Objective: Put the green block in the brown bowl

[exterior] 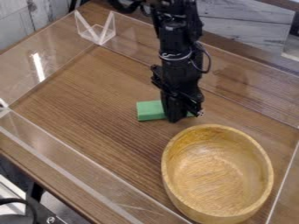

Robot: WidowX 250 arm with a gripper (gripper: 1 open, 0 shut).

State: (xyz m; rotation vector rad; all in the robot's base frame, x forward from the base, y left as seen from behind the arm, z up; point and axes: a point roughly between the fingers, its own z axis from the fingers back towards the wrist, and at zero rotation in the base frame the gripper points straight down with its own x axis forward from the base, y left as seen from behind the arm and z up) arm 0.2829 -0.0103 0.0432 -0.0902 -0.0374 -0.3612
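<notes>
The green block (147,110) lies flat on the wooden table, its right end covered by my gripper (177,114). The black gripper points straight down with its fingers together at the block's right end. Whether they pinch the block cannot be told from this view. The brown bowl (218,171) stands empty at the front right, its rim a short way below and to the right of the gripper.
A clear acrylic wall (47,61) rings the wooden table top (82,96). A small clear stand (94,29) sits at the back left corner. The arm (176,35) rises from the gripper toward the back.
</notes>
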